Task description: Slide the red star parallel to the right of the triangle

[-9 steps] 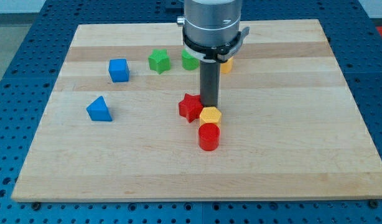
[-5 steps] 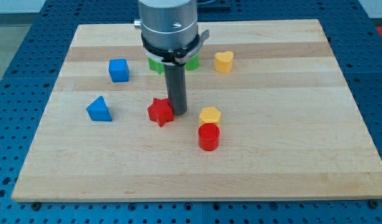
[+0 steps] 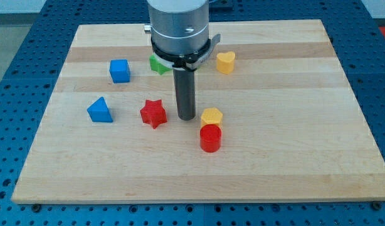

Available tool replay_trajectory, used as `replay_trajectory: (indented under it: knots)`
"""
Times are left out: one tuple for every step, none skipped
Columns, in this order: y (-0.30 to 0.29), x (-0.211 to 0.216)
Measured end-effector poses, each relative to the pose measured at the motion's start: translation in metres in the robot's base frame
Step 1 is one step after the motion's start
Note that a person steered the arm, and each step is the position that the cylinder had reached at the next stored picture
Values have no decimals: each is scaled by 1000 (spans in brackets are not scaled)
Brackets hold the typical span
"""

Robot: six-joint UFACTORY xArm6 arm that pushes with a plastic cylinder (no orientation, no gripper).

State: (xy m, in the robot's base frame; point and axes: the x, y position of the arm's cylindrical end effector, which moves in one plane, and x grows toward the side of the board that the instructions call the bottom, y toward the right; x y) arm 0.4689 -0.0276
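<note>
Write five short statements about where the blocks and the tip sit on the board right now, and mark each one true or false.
1. The red star lies to the view's right of the blue triangle. True.
2. My tip touches the red star. False: a gap shows between them.
3. The yellow hexagon sits just above the red cylinder. True.
4. The blue cube is at the view's bottom right. False: upper left.
5. The yellow heart touches the yellow hexagon. False: far apart.

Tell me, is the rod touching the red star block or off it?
Off it: bare wood shows between my tip and the red star block to its left.
</note>
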Motion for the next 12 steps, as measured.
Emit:
replay_trajectory:
  knots:
    - [-10, 9]
    - [-25, 16]
    - [-36, 23]
    - [-45, 28]
    - [-46, 37]
    - [-49, 31]
    - [-50, 30]
    - [-50, 30]
    - [-50, 30]
    - [-54, 30]
    - [-57, 30]
    - [-62, 30]
